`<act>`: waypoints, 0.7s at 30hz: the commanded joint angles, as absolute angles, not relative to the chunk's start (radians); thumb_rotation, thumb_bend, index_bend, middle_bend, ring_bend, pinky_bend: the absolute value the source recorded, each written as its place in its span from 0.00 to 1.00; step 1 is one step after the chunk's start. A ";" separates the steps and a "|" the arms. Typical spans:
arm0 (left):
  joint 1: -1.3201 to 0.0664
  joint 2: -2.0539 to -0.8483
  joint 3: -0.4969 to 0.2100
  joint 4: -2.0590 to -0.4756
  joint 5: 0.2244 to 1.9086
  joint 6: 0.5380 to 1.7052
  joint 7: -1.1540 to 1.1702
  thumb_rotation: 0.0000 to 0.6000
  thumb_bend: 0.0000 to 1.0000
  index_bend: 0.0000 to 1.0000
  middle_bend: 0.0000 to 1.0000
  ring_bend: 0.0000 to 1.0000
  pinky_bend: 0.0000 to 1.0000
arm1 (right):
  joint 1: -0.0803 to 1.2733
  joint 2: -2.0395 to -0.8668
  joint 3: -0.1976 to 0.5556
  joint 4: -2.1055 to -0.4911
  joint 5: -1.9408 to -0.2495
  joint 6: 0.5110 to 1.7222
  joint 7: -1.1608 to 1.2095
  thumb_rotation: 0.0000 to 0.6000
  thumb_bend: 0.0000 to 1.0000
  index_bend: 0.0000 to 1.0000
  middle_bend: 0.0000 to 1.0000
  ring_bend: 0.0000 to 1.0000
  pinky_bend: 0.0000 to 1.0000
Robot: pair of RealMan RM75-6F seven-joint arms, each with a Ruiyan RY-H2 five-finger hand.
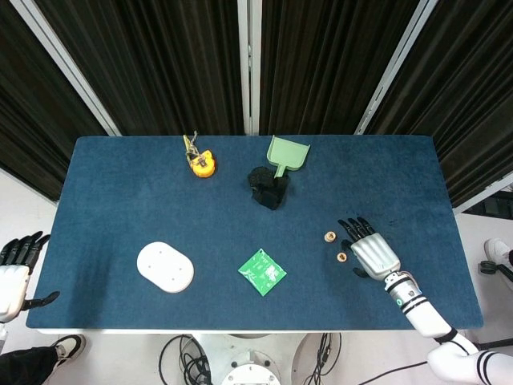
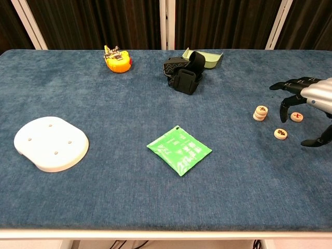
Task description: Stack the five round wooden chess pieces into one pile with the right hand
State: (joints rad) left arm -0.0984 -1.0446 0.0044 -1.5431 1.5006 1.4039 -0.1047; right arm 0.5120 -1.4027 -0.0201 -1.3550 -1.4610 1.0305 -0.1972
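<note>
Right robot hand (image 2: 311,104) spread above chess pieces (image 2: 280,134) near table's right edge.

Blue table (image 2: 104,207) carries chess pieces (image 2: 261,112), green packet (image 2: 179,150), white pad (image 2: 50,143).

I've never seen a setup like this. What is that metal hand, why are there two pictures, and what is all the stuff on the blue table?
It is a two-armed robot steered by a person. One camera looks down from its head, the other forward from its chest. The right hand hovers open over the wooden chess pieces: a short stack and two loose pieces. It holds nothing. The left hand waits off the table. Also there: a white pad, green packet, orange tape measure, black strap and green scoop.
</note>
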 commanded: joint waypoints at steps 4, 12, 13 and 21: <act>-0.099 -1.044 0.004 -1.540 1.500 1.403 -0.111 1.00 0.07 0.00 0.00 0.00 0.00 | 0.520 -1.431 -0.013 -1.332 -1.448 1.005 -0.201 1.00 0.23 0.43 0.01 0.00 0.00; -0.099 -1.044 0.004 -1.540 1.498 1.401 -0.111 1.00 0.07 0.00 0.00 0.00 0.00 | 0.525 -1.445 -0.011 -1.318 -1.445 0.988 -0.209 1.00 0.33 0.43 0.01 0.00 0.00; -0.099 -1.044 0.004 -1.540 1.498 1.401 -0.110 1.00 0.07 0.00 0.00 0.00 0.00 | 0.525 -1.445 -0.010 -1.317 -1.444 0.988 -0.209 1.00 0.33 0.43 0.01 0.00 0.00; -0.099 -1.044 0.005 -1.542 1.500 1.401 -0.108 1.00 0.07 0.00 0.00 0.00 0.00 | 0.521 -1.451 -0.014 -1.313 -1.449 0.988 -0.210 1.00 0.32 0.43 0.01 0.00 0.00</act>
State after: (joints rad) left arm -0.0987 -1.0438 0.0048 -1.5420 1.4996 1.4014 -0.1080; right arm 0.5214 -1.4508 -0.0138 -1.3130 -1.4486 0.9875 -0.2105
